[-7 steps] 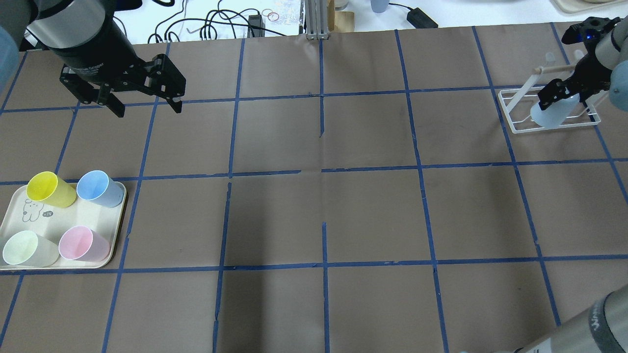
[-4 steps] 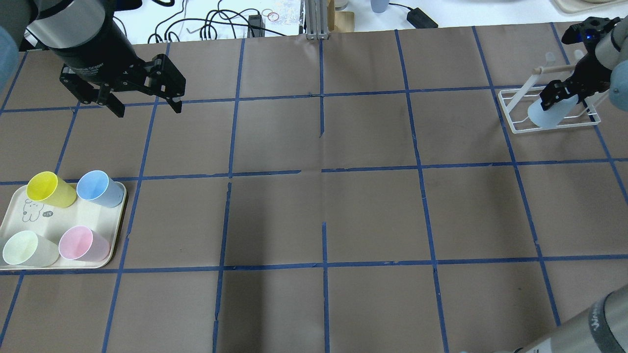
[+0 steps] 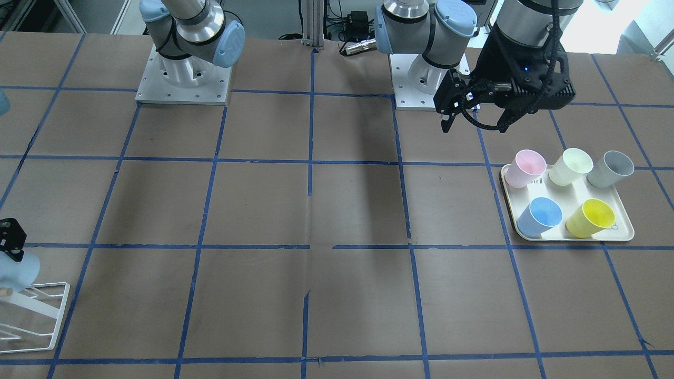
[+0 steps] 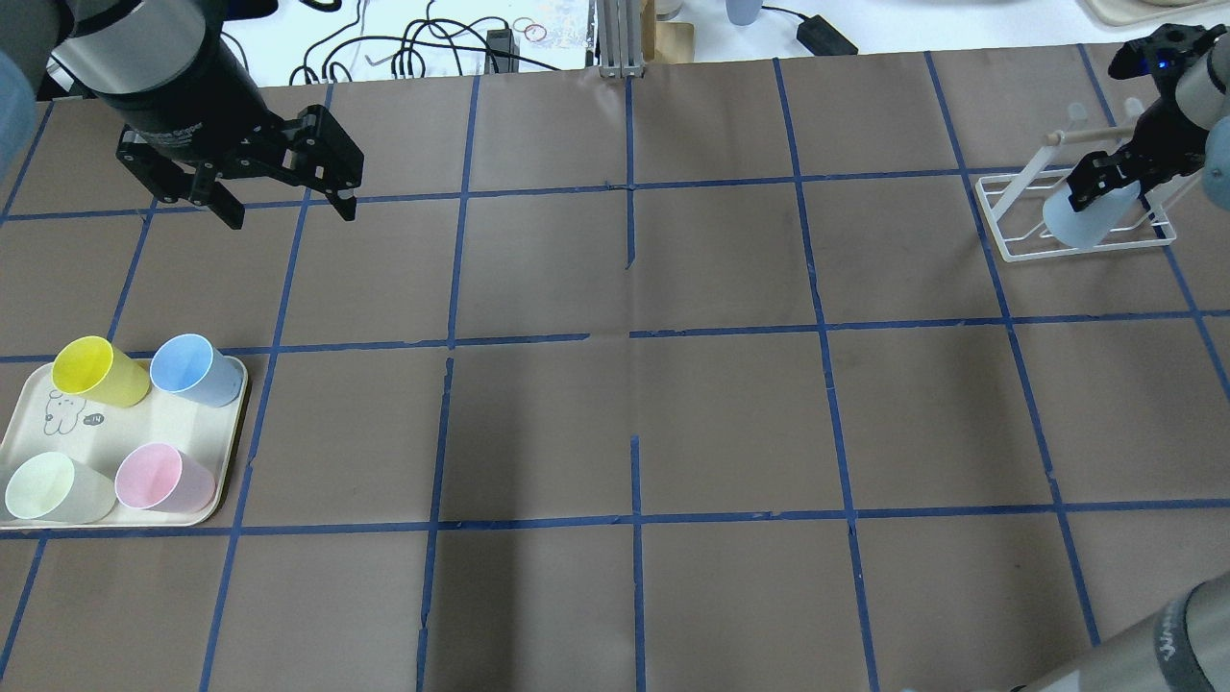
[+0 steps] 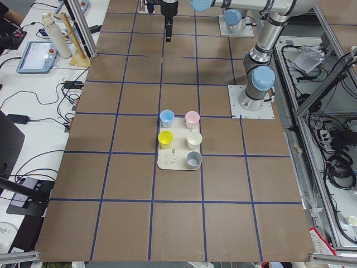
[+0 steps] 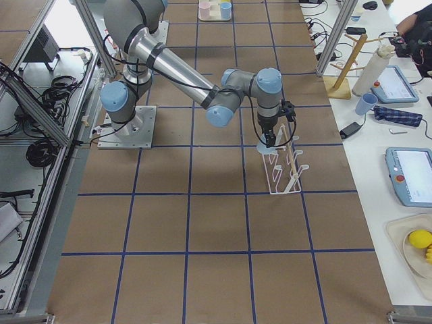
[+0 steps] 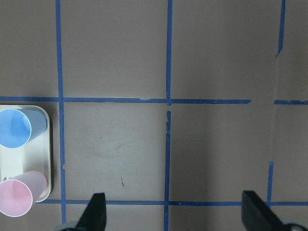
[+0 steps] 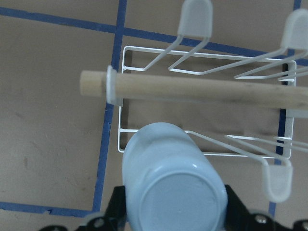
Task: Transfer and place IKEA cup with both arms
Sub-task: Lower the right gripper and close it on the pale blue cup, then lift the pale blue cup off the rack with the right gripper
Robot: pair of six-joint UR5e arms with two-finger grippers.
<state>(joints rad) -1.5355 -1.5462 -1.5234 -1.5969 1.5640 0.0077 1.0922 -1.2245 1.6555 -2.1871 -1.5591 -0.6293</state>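
Observation:
The IKEA cup, pale light-blue, is held tilted over the white wire rack at the table's far right. My right gripper is shut on it. In the right wrist view the cup's base faces the camera between the two fingers, over the rack's corner. I cannot tell whether it sits on a prong. The cup also shows at the front-facing view's left edge. My left gripper is open and empty, hanging above the table at the far left, beyond the tray.
The cream tray holds a deeper blue cup, a yellow cup, a pink cup, a pale green cup and a grey cup. The rack has a wooden dowel and capped wire prongs.
My right gripper has closed and risen slightly over the rack, with the cup still in it. The left arm has not moved.

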